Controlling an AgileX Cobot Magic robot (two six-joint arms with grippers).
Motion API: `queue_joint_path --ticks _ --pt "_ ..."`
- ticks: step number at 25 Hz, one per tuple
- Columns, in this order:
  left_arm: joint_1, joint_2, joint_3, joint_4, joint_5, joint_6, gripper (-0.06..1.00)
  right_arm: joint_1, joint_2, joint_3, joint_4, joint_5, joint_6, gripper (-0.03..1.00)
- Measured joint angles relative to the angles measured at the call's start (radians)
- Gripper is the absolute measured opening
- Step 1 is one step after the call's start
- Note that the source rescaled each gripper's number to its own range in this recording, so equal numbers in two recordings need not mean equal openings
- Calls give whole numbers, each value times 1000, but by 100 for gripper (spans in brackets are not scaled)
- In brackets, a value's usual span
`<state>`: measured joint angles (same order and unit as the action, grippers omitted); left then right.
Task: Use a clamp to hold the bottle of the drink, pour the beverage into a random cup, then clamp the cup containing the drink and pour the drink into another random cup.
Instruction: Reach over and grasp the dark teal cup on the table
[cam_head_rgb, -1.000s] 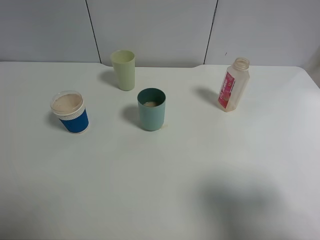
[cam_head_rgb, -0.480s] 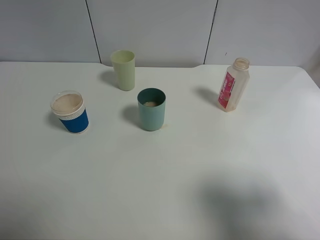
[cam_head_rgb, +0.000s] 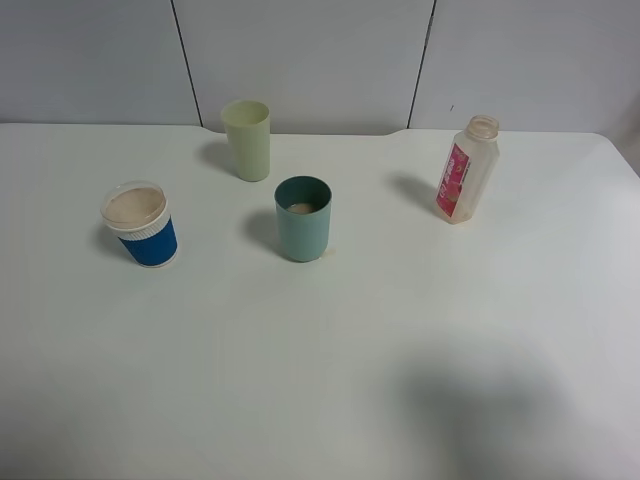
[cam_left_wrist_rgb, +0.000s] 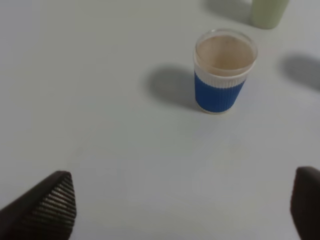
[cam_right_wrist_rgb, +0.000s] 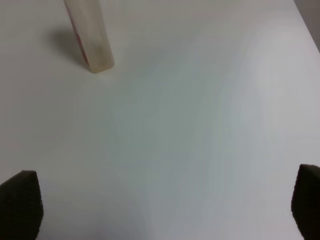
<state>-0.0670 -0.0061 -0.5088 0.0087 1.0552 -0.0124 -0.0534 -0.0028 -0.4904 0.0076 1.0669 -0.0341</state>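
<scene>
Jaws on L gripper (cam_left_wrist_rgb: 175, 207) stand well apart w/ nothing btwn them, just bare table (cam_left_wrist_rgb: 100, 125) underneath; same on R gripper (cam_right_wrist_rgb: 164, 205), spread wide, holding nothing. I count 2 grippers, 3 cups, 1 bottle. Neither gripper shows in the high cam. Blue cup (cam_head_rgb: 140, 226) w/ white ribbed band sits upright on the table's left side, filled near the rim w/ pale tan bev (cam_head_rgb: 133, 206); L wrist cam sees it from a way off, no contact. Teal-green cup (cam_head_rgb: 303, 222) stands upright approx. mid-table, well apart from the blue one, w/ a small pale patch of liquid at its bottom. Yellow-green tumbler (cam_head_rgb: 247, 140) stands upright behind it, nearer the wall (cam_head_rgb: 300, 60); I can't tell what's inside. Bottle (cam_head_rgb: 466, 170) stands upright, uncapped, far right toward the back, pink-red label on its side, looks near empty. R wrist cam catches only its lower part, well apart from R gripper.
</scene>
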Motion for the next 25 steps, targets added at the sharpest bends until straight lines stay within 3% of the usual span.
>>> queue_joint_path --ticks 25 --pt "0 0 -4 -33 -5 12 57 0 0 0 0 0 0 100"
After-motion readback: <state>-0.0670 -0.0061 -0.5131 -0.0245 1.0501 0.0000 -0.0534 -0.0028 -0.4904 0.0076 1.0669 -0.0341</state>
